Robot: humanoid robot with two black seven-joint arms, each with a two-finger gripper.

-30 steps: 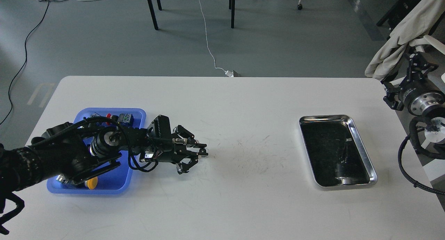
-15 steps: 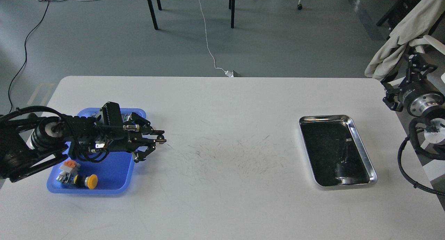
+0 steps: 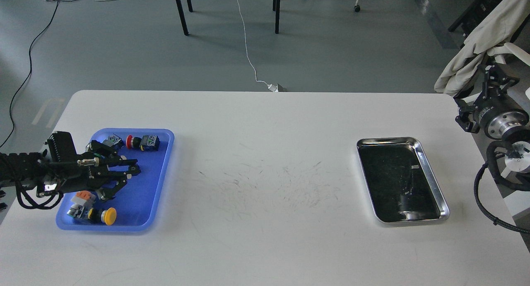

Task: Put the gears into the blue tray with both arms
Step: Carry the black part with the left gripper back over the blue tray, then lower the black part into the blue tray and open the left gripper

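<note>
The blue tray [image 3: 159,174] lies at the table's left side. My left gripper [image 3: 133,169] hovers over the tray's middle, pointing right, with the arm coming in low from the left edge. Its dark fingers sit close together and I cannot tell whether anything is between them. No gears can be made out anywhere in the head view. My right arm stays off the table's right edge, and its gripper [image 3: 492,77] is raised, dark and seen against a chair.
Coloured push-button switches lie in the blue tray: a red one [image 3: 131,141] at the back, a yellow one [image 3: 109,216] and an orange-and-white part [image 3: 82,197] at the front. A silver metal tray [image 3: 430,170] sits at the right. Cloth hangs over a chair [image 3: 476,46].
My left arm has pulled back to the left, carrying its gripper from the bare table right of the blue tray to above the tray. The right arm has barely moved.
</note>
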